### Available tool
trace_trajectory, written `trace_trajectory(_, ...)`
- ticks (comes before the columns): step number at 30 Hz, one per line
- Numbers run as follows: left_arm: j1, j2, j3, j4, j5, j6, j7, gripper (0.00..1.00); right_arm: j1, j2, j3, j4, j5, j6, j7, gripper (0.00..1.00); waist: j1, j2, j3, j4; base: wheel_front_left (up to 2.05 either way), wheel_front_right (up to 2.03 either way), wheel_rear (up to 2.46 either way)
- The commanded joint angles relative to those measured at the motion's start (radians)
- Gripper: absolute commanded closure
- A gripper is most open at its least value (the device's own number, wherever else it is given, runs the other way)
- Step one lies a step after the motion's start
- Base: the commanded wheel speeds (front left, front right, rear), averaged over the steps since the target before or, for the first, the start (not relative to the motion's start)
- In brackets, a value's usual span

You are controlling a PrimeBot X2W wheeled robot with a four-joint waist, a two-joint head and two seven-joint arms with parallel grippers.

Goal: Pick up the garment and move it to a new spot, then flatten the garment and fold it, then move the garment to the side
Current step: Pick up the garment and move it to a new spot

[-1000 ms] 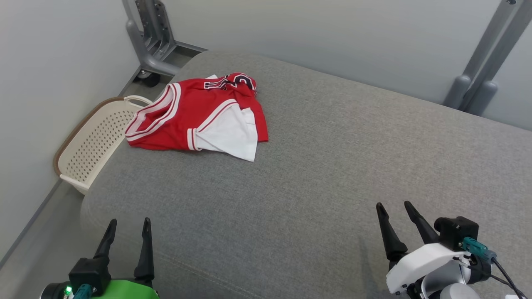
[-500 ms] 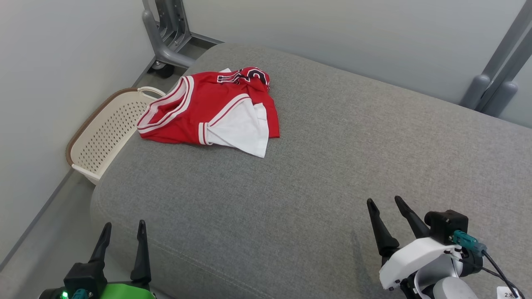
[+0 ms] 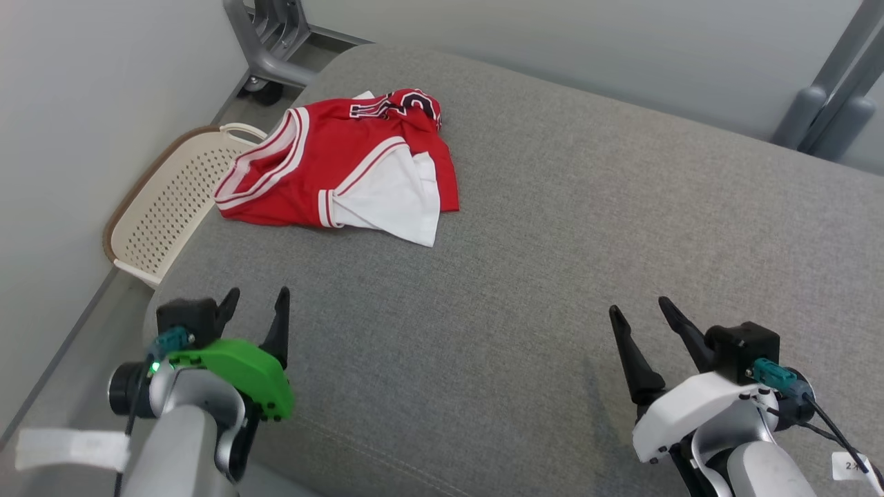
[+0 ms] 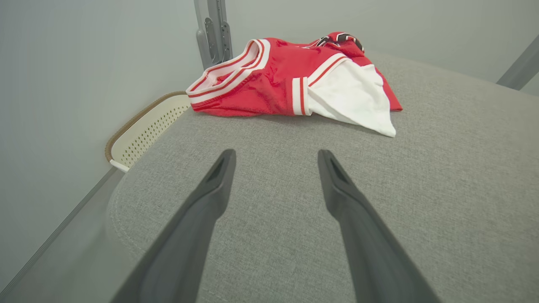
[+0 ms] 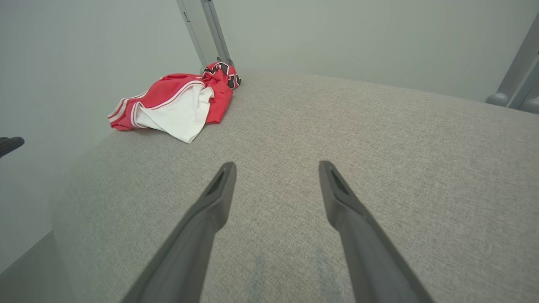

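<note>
The garment is a red jersey with white trim, a white panel and dark lettering, lying crumpled at the far left of the grey cushioned surface. It also lies ahead in the left wrist view as the garment, and far left in the right wrist view as the garment. My left gripper hovers open over the near left corner, well short of the jersey, nothing between its fingers. My right gripper stands open at the near right, far from the jersey and holding nothing.
A cream perforated basket sits on the floor against the left wall, beside the cushion's left edge. Grey metal frame legs stand at the back left, and more legs at the back right. A grey wall runs behind.
My left arm has come forward over the cushion's near left corner. The head camera has shifted, so the whole scene slid. The garment lies as before; both grippers stay open.
</note>
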Motion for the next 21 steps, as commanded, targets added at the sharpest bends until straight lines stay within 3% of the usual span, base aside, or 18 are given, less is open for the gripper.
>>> trace_trajectory(1, -0.065, 0.010, -0.004, 0.039, -0.016, -0.004, 0.042, 0.00, -0.017, -0.005, 0.007, -0.026, -0.017, -0.001, 0.019, 0.00, 0.0000, 0.0000, 0.058, -0.021, 0.00, 0.00, 0.00)
trace_trajectory(7, -0.318, 0.003, 0.031, 0.190, -0.092, 0.004, 0.197, 0.00, -0.047, -0.056, 0.049, -0.137, -0.054, 0.000, 0.109, 0.00, 0.0000, 0.0000, 0.162, -0.083, 0.00, 0.00, 0.00)
trace_trajectory(10, -0.407, 0.028, 0.049, 0.246, -0.118, 0.003, 0.252, 0.00, -0.061, -0.098, 0.086, -0.180, -0.056, 0.000, 0.150, 0.00, 0.0000, 0.0000, 0.198, -0.123, 0.00, 0.00, 0.00)
trace_trajectory(21, -0.559, 0.082, 0.068, 0.383, -0.166, 0.000, 0.369, 0.00, -0.021, -0.177, 0.095, -0.313, -0.045, -0.001, 0.245, 0.00, 0.0000, 0.0000, 0.289, -0.183, 0.00, 0.00, 0.00)
